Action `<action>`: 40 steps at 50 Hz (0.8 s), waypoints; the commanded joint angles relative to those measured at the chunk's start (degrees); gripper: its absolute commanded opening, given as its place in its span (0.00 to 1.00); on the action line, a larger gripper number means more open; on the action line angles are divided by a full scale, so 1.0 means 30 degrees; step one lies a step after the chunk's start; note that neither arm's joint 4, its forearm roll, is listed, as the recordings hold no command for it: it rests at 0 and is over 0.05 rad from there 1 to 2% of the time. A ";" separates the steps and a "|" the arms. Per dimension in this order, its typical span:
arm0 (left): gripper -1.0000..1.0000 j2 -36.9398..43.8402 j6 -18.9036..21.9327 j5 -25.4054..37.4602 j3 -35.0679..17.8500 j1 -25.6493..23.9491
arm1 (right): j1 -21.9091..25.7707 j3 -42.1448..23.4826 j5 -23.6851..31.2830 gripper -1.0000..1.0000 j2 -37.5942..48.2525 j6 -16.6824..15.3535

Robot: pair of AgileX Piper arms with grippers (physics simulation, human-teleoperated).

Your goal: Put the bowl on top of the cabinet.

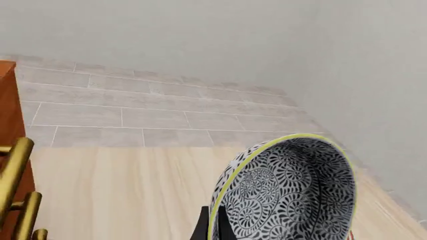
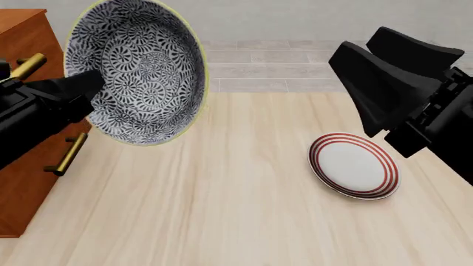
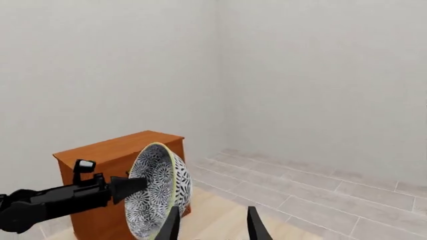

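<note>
The blue-and-white floral bowl [image 2: 140,66] hangs in the air, tipped on its side with its opening facing the front camera. My left gripper [image 2: 92,84] is shut on its rim at the left edge. In the left wrist view the fingers [image 1: 203,227] pinch the yellow-green rim of the bowl [image 1: 293,190]. The reddish-brown cabinet [image 2: 22,27] stands at the table's left, its top just left of and about level with the bowl's upper edge. My right gripper [image 3: 213,227] is open and holds nothing. The right wrist view shows the bowl [image 3: 160,210] in front of the cabinet [image 3: 113,147].
A flat white plate with red rings [image 2: 353,165] lies on the wooden table at the right, under my right arm [image 2: 399,83]. Brass bar handles [image 1: 13,170] stick out of the cabinet's front beside the left gripper. Behind the table are a tiled floor and a white wall.
</note>
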 commanded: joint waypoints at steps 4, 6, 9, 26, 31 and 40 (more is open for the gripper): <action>0.00 -0.0683 0.1807 0.3394 -0.1821 0.1444 | -0.0364 0.0889 -0.1308 1.00 0.0460 0.0730; 0.00 -0.0221 0.0827 0.3636 -0.2014 0.1103 | -0.0368 0.0946 -0.1386 1.00 0.0498 0.0753; 0.00 -0.0247 0.1189 0.4210 -0.2328 0.1414 | -0.0488 0.1069 -0.1673 1.00 0.0673 0.0913; 0.00 0.1794 -0.0017 0.7345 -0.4641 0.0903 | -0.0924 0.1643 -0.2384 1.00 0.0910 0.1513; 0.00 0.1444 -0.0439 0.7934 -0.5090 0.1155 | -0.1023 0.1735 -0.2282 1.00 0.0671 0.1588; 0.00 0.1508 -0.1723 0.9436 -0.5809 0.1443 | -0.1124 0.2001 -0.2261 1.00 0.0421 0.1740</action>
